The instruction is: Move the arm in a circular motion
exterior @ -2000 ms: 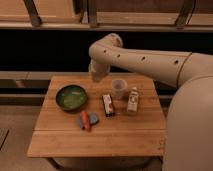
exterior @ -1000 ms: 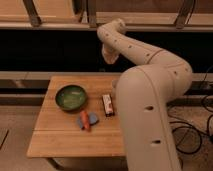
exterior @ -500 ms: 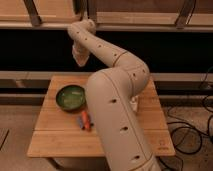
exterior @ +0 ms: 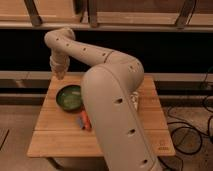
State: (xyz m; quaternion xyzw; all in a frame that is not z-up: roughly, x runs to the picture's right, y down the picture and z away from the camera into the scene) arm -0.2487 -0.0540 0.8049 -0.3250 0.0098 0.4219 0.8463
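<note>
Squarely in the foreground, the arm (exterior: 112, 100): thick, smooth, cream-coloured, dotted with small dark holes. Rising from the bottom edge right of centre, swelling into a broad rounded joint over the middle of the surface (exterior: 52, 137), then stretching up and to the left as a slimmer tube. Bent sharply at an elbow high on the left, in front of the dark band behind, and dropping straight down from there. At the lower tip, the gripper (exterior: 59, 74), hanging over the back left corner of the wooden surface, just behind the green bowl (exterior: 70, 97) and apart from it (whether touching the wood, cannot tell). Fingers pressed together, narrow, nothing seen between them. Bowl upright on the left half of the surface, close beside the arm's big segment. Nearer the front, an orange thing (exterior: 87, 120) and a blue thing (exterior: 79, 121) lying side by side, touching, the orange one partly hidden by the arm. Right half of the surface mostly covered from view by the arm. Off to the right, on the floor, dark cables (exterior: 190, 127).
</note>
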